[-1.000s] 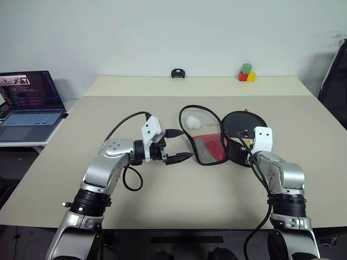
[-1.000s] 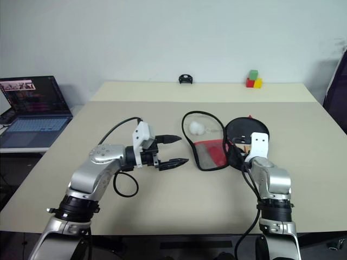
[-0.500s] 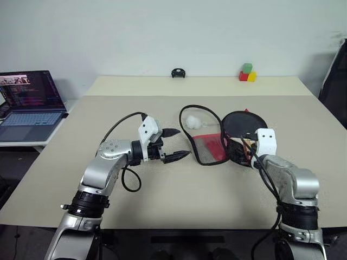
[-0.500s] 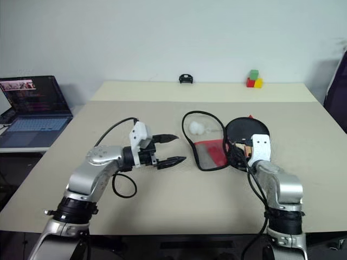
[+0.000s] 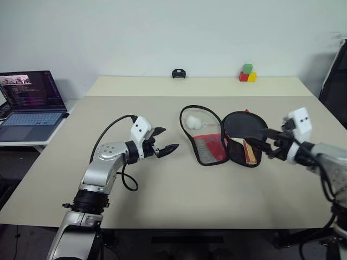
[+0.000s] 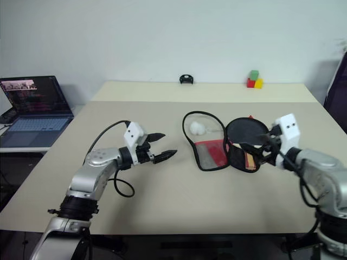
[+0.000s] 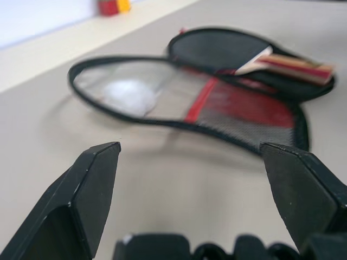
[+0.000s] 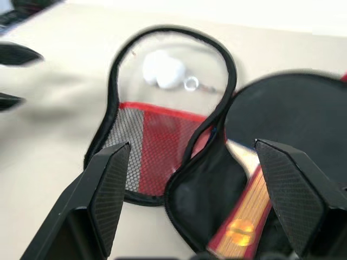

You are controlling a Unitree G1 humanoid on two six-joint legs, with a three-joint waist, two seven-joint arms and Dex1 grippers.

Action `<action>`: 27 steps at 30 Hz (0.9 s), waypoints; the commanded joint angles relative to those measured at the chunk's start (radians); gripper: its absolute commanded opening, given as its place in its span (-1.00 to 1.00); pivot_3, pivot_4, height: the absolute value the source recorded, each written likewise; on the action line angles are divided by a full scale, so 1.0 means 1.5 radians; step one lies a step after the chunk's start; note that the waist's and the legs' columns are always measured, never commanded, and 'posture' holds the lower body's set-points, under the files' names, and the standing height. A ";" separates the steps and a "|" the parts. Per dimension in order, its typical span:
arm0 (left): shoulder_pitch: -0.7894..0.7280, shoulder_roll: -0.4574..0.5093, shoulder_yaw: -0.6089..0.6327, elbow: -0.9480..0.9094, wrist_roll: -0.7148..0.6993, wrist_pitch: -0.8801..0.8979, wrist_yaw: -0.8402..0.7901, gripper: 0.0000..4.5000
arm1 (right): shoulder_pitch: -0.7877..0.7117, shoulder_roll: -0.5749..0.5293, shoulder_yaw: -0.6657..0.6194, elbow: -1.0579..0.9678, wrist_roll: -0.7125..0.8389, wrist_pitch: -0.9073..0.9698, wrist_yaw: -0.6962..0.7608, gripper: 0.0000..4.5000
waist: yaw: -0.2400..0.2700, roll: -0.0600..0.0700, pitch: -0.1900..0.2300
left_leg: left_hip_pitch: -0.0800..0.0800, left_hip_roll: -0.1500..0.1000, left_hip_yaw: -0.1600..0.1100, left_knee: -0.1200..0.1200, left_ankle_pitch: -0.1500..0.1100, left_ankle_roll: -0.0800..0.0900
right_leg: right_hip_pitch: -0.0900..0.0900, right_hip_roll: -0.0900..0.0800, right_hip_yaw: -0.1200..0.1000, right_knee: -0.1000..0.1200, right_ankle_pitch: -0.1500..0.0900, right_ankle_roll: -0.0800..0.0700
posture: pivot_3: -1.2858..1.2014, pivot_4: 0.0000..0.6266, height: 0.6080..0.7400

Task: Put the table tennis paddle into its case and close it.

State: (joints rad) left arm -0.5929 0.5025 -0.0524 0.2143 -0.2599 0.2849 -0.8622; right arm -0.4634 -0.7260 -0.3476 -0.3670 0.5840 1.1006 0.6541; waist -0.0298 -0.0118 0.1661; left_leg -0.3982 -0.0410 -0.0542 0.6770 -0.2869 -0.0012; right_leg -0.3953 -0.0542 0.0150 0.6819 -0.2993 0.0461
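The case [image 5: 209,146] lies unzipped and spread flat in the middle of the table, its clear and red mesh flap on the left and its black half [image 6: 238,157] on the right. The table tennis paddle [image 5: 250,151] rests in the black half, black face toward the far side, striped wooden handle [image 8: 244,219] toward the near edge. My right gripper [image 5: 269,143] hovers open just right of the handle, holding nothing. My left gripper [image 5: 164,140] is open and empty, left of the flap and pointing at it. The left wrist view shows the case [image 7: 238,108] ahead.
A white fluffy ball [image 5: 192,121] on a key ring sits on the flap's clear part. A laptop [image 5: 30,103] stands on a side table at the left. Coloured blocks [image 5: 247,73] and a small black object [image 5: 177,73] sit at the far edge.
My right gripper has opened, lifted off the paddle's handle and swung up and to the right, uncovering the handle. My left gripper has drifted a little left, away from the flap.
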 commanded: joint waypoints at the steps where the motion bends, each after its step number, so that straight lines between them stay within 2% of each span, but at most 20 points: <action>1: -0.027 -0.002 0.005 0.027 0.015 -0.025 0.003 1.00 | -0.039 -0.070 -0.034 0.026 0.047 -0.038 0.085 0.76 | 0.000 0.000 0.000 | 0.000 0.000 0.000 0.000 0.000 0.000 | 0.000 0.000 0.000 0.000 0.000 0.000 | 0.03 -0.52 1.00; 6: -0.061 -0.023 -0.001 0.107 0.040 -0.037 0.022 1.00 | -0.041 -0.103 -0.022 0.044 0.051 -0.066 0.102 0.76 | 0.001 -0.001 0.000 | 0.000 0.000 0.000 0.000 0.000 0.000 | 0.000 0.000 0.000 0.000 0.000 0.000 | 0.03 -0.52 1.00; 19: -0.248 -0.138 -0.025 0.486 0.141 -0.165 0.097 1.00 | -0.028 -0.099 -0.029 0.037 0.059 -0.077 0.078 0.76 | 0.007 -0.001 0.001 | -0.001 0.000 0.000 0.001 0.000 0.000 | 0.000 -0.001 -0.001 0.000 0.000 0.000 | 0.03 -0.52 1.00; 27: -0.315 -0.209 -0.016 0.625 0.163 -0.211 0.107 1.00 | -0.009 -0.103 -0.043 0.021 0.070 -0.070 0.061 0.76 | 0.007 -0.002 0.001 | -0.001 0.000 0.000 0.001 0.000 0.000 | 0.000 -0.001 0.000 0.000 0.000 0.000 | 0.03 -0.52 1.00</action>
State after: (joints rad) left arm -1.0275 0.1938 -0.0840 1.1402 -0.0255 0.0033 -0.7086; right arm -0.4769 -0.8591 -0.3724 -0.2999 0.6702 1.0091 0.7548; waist -0.0189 -0.0143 0.1674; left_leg -0.4000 -0.0418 -0.0535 0.6780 -0.2868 -0.0014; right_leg -0.3958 -0.0551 0.0146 0.6818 -0.2991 0.0464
